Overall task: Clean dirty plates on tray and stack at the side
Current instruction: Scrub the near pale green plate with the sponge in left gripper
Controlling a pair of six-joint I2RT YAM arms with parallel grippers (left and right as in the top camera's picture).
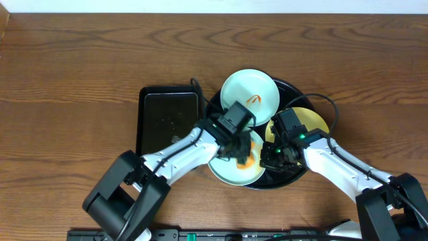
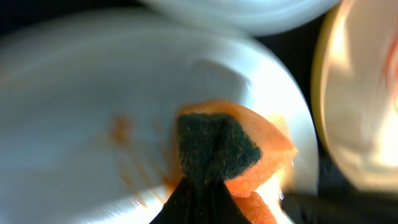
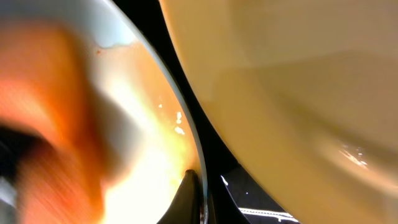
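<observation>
Left claw (image 1: 239, 150) pinching an orange sponge (image 2: 236, 155), pressed on the near mint plate (image 1: 227, 173) at the tray's (image 1: 294, 177) near side.
Reaches in over tray's left rim, wrist tipped down. Right claw (image 1: 274, 155) pressed together at that plate's right edge, arm slanting past tray's near-right rim. Plates flat, faces up: far mint plate (image 1: 249, 90) at tray's far rim, yellow plate (image 1: 313, 122) at tray's right.

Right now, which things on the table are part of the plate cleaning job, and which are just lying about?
In the job: near mint plate, far mint plate, yellow plate, round black tray, orange sponge in the left gripper.
Just lying about: black rectangular tray.
</observation>
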